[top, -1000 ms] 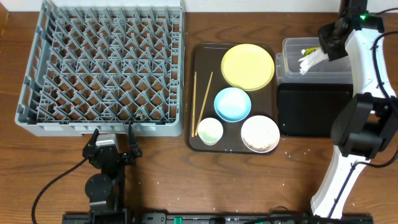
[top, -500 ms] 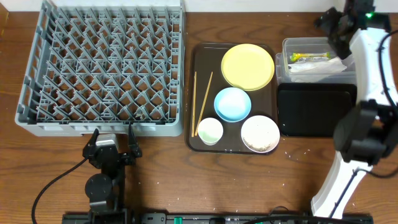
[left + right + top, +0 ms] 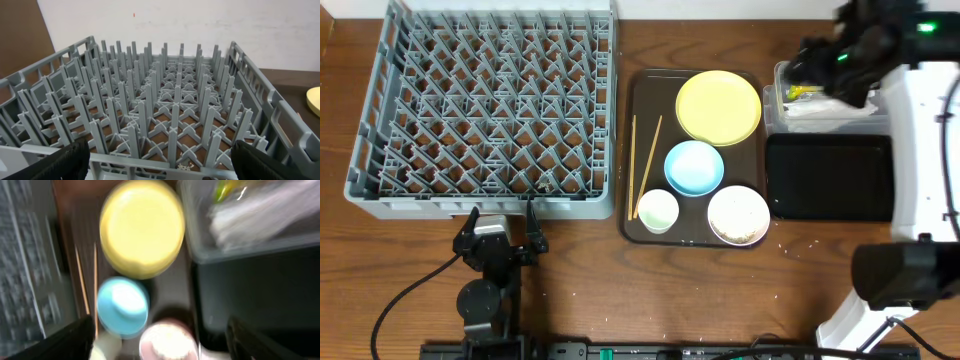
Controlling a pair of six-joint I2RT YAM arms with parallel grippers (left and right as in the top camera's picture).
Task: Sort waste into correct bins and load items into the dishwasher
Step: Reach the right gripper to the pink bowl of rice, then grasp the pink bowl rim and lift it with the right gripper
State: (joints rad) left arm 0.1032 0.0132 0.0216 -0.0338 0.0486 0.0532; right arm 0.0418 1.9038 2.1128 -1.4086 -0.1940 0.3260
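My right gripper (image 3: pixel 817 62) hovers open and empty over the far left corner of the clear tub (image 3: pixel 775 112), which holds the white napkin (image 3: pixel 830 108) and the green-and-yellow wrapper (image 3: pixel 798 92). The right wrist view is blurred: it shows the yellow plate (image 3: pixel 142 227), blue bowl (image 3: pixel 122 305) and rice-filled white bowl (image 3: pixel 167 342). On the brown tray (image 3: pixel 645 90) also lie two chopsticks (image 3: pixel 642 165) and a small white cup (image 3: pixel 657 210). My left gripper (image 3: pixel 502 222) rests open at the near edge of the grey dishwasher rack (image 3: pixel 490 100).
The black tray (image 3: pixel 830 178) sits just in front of the clear tub. Loose rice grains (image 3: pixel 802 243) dot the table near it. A few grains (image 3: pixel 185 165) lie on the rack floor by its near wall. The right arm's white links rise along the table's right edge.
The right gripper opened and dropped the napkin into the clear tub, then swung left over the tub's far corner. The left arm has not moved.
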